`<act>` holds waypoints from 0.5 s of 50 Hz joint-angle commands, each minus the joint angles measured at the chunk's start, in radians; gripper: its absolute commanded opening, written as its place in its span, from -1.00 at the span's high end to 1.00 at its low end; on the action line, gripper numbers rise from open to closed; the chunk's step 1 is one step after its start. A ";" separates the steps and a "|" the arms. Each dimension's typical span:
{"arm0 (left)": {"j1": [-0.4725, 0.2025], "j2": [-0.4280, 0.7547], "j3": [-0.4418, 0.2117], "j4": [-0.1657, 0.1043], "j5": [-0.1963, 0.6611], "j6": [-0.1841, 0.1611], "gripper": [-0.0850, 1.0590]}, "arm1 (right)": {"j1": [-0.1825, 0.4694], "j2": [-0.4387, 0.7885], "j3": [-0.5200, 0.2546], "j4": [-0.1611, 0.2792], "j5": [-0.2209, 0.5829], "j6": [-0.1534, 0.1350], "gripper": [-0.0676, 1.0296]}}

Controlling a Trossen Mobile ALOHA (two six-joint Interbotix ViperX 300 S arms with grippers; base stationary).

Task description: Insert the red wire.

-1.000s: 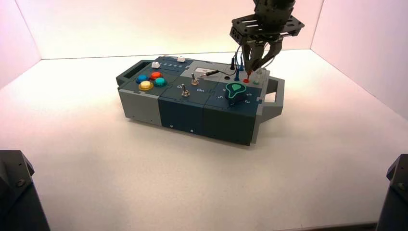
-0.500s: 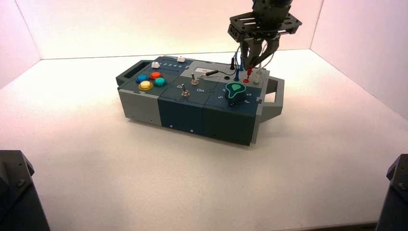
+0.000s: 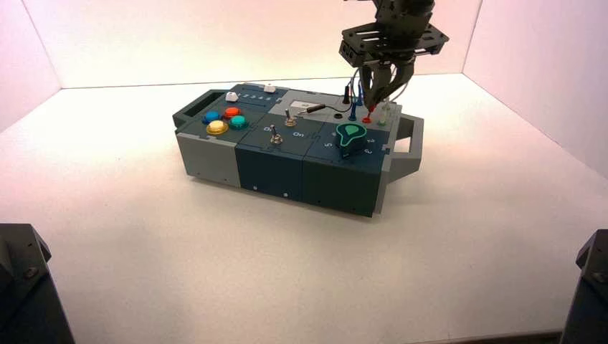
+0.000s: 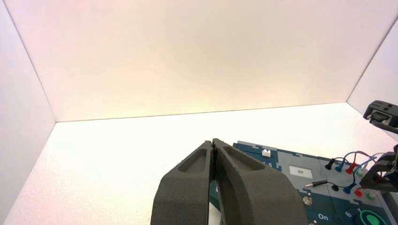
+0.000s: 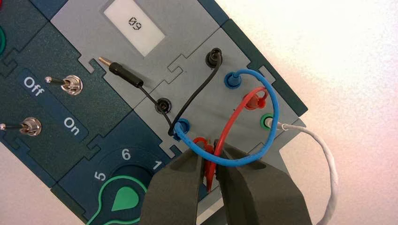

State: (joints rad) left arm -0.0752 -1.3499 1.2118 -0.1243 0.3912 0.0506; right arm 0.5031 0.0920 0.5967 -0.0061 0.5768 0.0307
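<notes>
- Step in hand: insertion of the red wire; its near plug stands at the near red socket, at about 2 o'clock from the box's centre. Seating depth cannot be confirmed.
- Far end: fitted at the far red socket, on the box's 12 o'clock side of the near socket; the wire arches between the two.
- Next move: keep the plug in line with the near socket, press it down until seated, then release and lift clear. These are judgements.
- Right gripper: above the near red socket, at roughly 1 o'clock from the green-marked knob. Fingers grasp the near plug between their tips.
- Right arm pose: body toward 1 o'clock from the socket, fingers directed down and slightly toward 7 o'clock.
- Adjacent parts: near blue plug at 10 o'clock from the near red socket; white wire leading from a green socket. The blue wire arches across the fingertips; snagging is a risk on withdrawal.
- Left gripper: parked toward 8 o'clock from the box, fingers clenched together with nothing between them.
</notes>
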 commanded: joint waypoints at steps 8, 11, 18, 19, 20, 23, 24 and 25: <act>-0.002 0.005 -0.015 -0.002 -0.014 -0.002 0.91 | -0.008 -0.011 -0.020 -0.002 -0.003 0.002 0.92; -0.002 0.005 -0.015 -0.002 -0.014 0.000 0.91 | -0.008 -0.011 -0.018 -0.002 -0.005 0.002 0.92; -0.002 0.003 -0.015 -0.002 -0.012 -0.002 0.91 | -0.008 -0.012 -0.020 -0.002 0.005 0.002 0.92; -0.002 0.003 -0.015 -0.002 -0.014 -0.002 0.91 | -0.009 -0.014 -0.020 -0.002 0.006 0.002 0.92; -0.002 0.003 -0.015 -0.002 -0.014 -0.002 0.91 | -0.008 -0.014 -0.021 -0.002 0.006 0.002 0.92; -0.002 0.003 -0.015 -0.002 -0.014 -0.002 0.91 | -0.008 -0.014 -0.023 -0.003 0.012 0.002 0.92; -0.002 0.003 -0.015 0.000 -0.012 -0.002 0.91 | -0.008 -0.017 -0.023 -0.002 0.012 0.002 0.92; -0.002 0.003 -0.015 -0.002 -0.014 0.000 0.91 | -0.008 -0.017 -0.023 -0.002 0.014 0.002 0.92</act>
State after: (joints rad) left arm -0.0752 -1.3530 1.2118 -0.1243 0.3896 0.0506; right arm 0.5031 0.0920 0.5967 -0.0077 0.5860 0.0307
